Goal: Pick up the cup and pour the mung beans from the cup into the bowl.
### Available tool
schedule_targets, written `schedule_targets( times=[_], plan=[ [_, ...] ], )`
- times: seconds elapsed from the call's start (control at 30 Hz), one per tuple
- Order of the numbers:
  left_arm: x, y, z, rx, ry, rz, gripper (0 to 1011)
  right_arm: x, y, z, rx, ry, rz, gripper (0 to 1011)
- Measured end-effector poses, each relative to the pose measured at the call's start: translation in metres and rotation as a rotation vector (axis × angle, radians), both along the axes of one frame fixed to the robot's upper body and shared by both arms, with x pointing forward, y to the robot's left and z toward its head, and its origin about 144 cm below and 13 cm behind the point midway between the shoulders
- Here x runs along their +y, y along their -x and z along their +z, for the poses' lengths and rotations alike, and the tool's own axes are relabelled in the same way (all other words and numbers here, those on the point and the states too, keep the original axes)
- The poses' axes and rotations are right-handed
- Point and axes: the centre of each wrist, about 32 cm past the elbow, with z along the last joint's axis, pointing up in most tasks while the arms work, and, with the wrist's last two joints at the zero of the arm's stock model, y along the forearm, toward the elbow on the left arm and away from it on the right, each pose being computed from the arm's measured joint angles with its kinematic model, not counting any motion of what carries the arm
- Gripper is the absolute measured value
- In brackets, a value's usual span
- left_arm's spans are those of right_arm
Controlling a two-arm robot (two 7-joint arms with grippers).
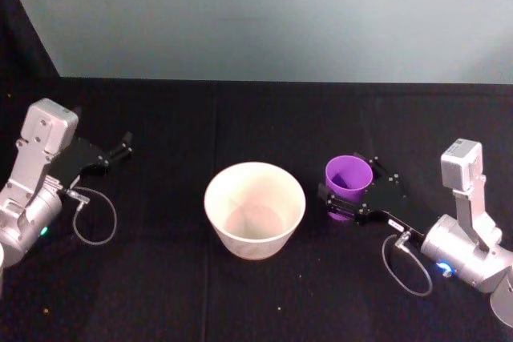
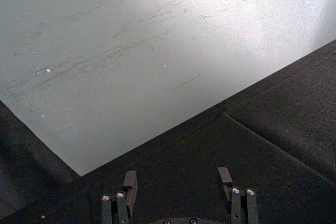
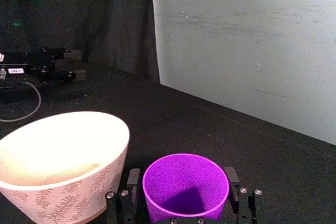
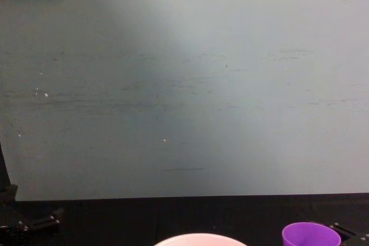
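I have the right gripper set around the cup, an open finger at each side of its wall, right of centre in the head view and just beside the bowl without touching it. The cup stands upright: mouth up, narrow base down, long axis near vertical. I cannot tell whether its base has left the black bench, and I can make out no beans in its shadowed bottom. To do this step well I would close the fingers, lift straight up, keep the rim level until it clears the bowl's rim, carry it toward frame centre, then roll the wrist slowly so the mouth tips over the bowl's middle (a thin cup slips if squeezed unevenly). The left gripper sits parked at mid-left, fingers apart and holding nothing.
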Motion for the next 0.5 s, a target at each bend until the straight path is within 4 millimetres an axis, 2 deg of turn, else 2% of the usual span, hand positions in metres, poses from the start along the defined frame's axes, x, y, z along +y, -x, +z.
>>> schedule_targets(
  times=[0.27,0.5],
  plan=[
    [0.0,0.0,0.0,0.0,0.0,0.0,1000,0.0,0.0002,-0.0001,0.0,-0.001,0.0,993],
    [0.0,0.0,0.0,0.0,0.0,0.0,1000,0.0,0.0002,0.0,-0.001,-0.001,0.0,841]
  ],
)
